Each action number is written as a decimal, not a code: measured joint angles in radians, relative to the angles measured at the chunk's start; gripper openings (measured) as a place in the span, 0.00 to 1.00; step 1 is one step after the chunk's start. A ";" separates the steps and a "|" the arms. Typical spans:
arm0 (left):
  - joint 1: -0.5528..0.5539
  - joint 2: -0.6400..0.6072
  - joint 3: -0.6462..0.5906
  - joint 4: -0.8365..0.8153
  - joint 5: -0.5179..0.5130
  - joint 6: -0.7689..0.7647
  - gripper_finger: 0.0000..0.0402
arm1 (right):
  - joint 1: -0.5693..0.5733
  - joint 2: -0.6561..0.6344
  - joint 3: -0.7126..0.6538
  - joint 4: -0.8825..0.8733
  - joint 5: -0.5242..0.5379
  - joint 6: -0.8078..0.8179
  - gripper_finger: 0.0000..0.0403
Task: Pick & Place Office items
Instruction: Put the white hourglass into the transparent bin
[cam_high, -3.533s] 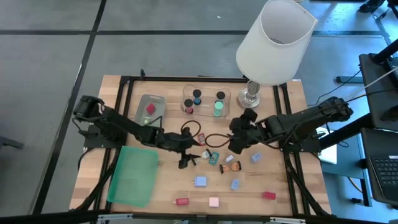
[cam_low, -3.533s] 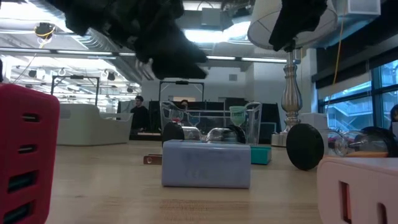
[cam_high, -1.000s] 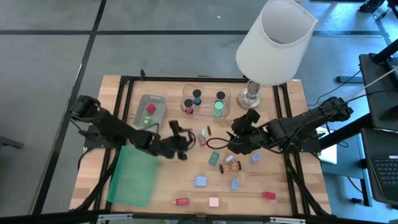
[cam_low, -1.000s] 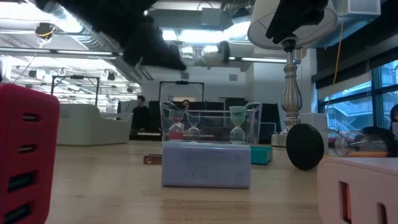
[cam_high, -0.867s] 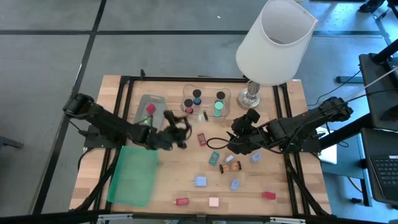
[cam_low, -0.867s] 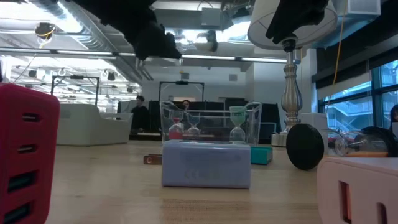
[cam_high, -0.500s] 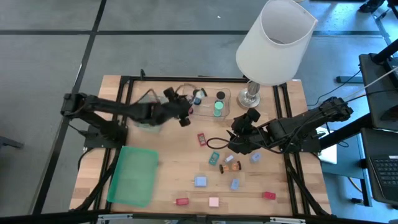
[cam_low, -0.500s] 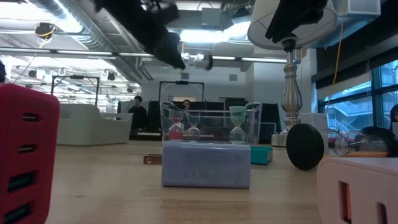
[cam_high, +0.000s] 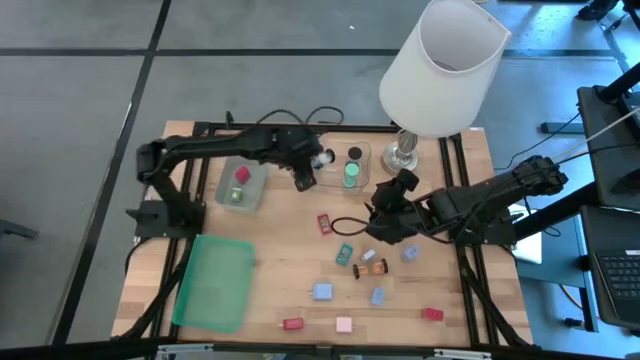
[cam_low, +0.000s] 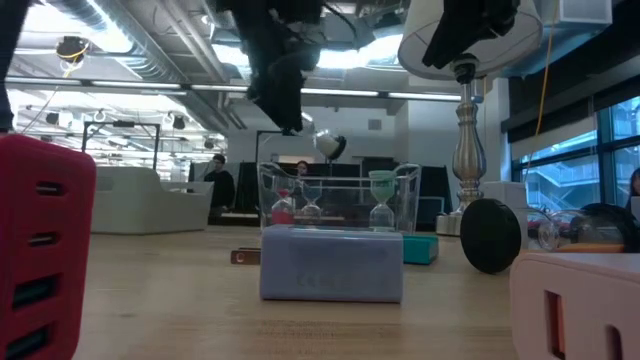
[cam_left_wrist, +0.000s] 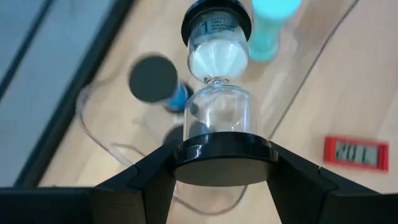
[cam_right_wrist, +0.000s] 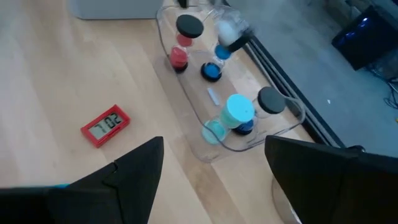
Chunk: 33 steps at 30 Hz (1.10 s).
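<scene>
My left gripper (cam_high: 306, 166) is over the clear tray (cam_high: 362, 177) at the far side of the table, shut on a white-sand hourglass (cam_left_wrist: 216, 93) with black caps. The hourglass also shows in the low view (cam_low: 329, 147), above the tray. Red (cam_right_wrist: 179, 57), blue (cam_right_wrist: 214, 68) and teal (cam_right_wrist: 239, 113) hourglasses stand upright in that tray. My right gripper (cam_high: 377, 226) hovers open near mid-table, by a black cable loop (cam_high: 345, 226), touching nothing. Small blocks lie on the wood: a red clock (cam_high: 324, 223), blue blocks (cam_high: 322, 291), and a pink one (cam_high: 344, 324). My left gripper pinches the hourglass by one black end cap (cam_left_wrist: 221, 160) between its two fingers. The glass body and the other cap (cam_left_wrist: 216, 22) stick out ahead of the fingers. The hourglass is lifted clear above the clear tray and tilted.
A tall lamp with a white shade (cam_high: 440, 70) stands at the far right, close to the clear tray. A second tray (cam_high: 240, 182) holds red and green pieces. A flat green lid (cam_high: 215, 282) lies near left. More pieces are scattered along the near edge (cam_high: 432, 314).
My left gripper has carried the hourglass from mid-table toward the far edge, ending over the clear tray. It first closed on the hourglass, which lay on the table, and lifted it. My right arm kept still.
</scene>
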 joint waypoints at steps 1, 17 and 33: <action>0.000 0.031 0.036 -0.047 0.005 0.000 0.53 | -0.006 0.000 0.000 0.000 0.000 0.001 0.70; 0.013 0.330 0.343 -0.363 0.067 0.097 0.53 | -0.046 0.000 0.000 -0.007 0.000 -0.046 0.70; 0.020 0.337 0.346 -0.382 0.004 0.368 0.53 | -0.048 0.000 0.000 -0.009 0.026 -0.106 0.70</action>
